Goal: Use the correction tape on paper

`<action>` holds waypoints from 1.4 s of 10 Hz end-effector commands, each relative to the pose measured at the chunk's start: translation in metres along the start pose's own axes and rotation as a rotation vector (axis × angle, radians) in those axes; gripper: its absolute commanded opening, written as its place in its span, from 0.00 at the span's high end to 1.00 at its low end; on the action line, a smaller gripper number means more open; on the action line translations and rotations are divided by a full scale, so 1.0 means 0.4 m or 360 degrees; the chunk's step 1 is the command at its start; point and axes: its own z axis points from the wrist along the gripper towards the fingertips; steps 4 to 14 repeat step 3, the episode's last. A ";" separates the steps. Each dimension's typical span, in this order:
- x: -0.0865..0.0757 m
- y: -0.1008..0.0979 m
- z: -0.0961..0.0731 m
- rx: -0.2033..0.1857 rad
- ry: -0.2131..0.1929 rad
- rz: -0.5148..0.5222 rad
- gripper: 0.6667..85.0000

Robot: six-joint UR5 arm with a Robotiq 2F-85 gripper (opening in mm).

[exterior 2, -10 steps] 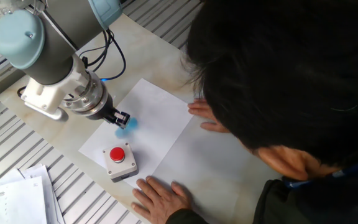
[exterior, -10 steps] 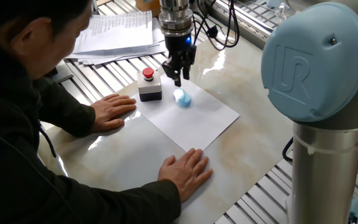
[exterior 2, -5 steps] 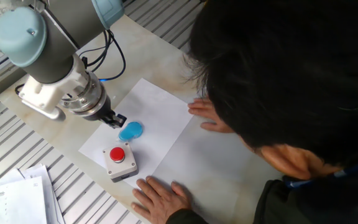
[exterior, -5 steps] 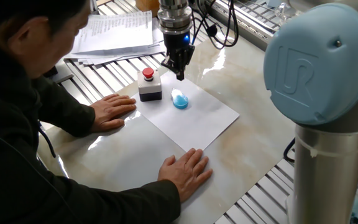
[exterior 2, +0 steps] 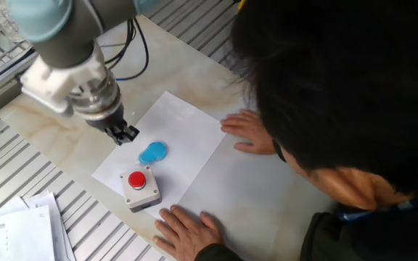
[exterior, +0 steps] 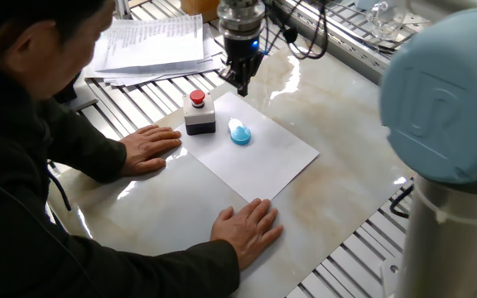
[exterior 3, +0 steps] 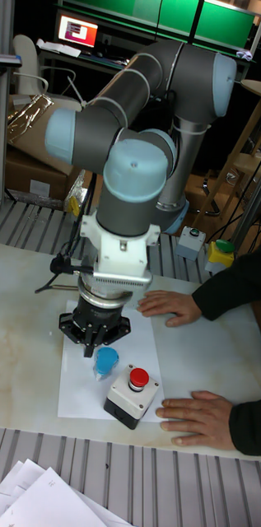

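Observation:
The correction tape [exterior: 239, 132] [exterior 2: 152, 153] [exterior 3: 105, 361] is a small light-blue dispenser lying flat on the white paper [exterior: 272, 157] [exterior 2: 187, 138] [exterior 3: 76, 395], near the sheet's far corner. My gripper [exterior: 241, 84] [exterior 2: 125, 134] [exterior 3: 90, 344] hangs above the paper's far edge, a short way behind the tape and clear of it. Its black fingers point down, closed, with nothing between them.
A grey box with a red button [exterior: 199, 114] [exterior 2: 139, 188] [exterior 3: 132, 395] stands beside the tape on the paper's edge. A person leans over the table, with one hand [exterior: 149, 145] beside the paper and the other [exterior: 247, 228] on its near corner. Printed pages [exterior: 151, 45] lie behind.
The tape left my fingers and now lies flat on the paper. My gripper rose and drew back toward the far edge of the sheet.

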 end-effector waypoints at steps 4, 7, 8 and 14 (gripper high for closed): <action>-0.011 -0.041 -0.016 0.0065 -0.0099 -0.0054 0.99; -0.011 -0.041 -0.016 0.0065 -0.0099 -0.0054 0.99; -0.011 -0.041 -0.016 0.0065 -0.0099 -0.0054 0.99; -0.011 -0.041 -0.016 0.0065 -0.0099 -0.0054 0.99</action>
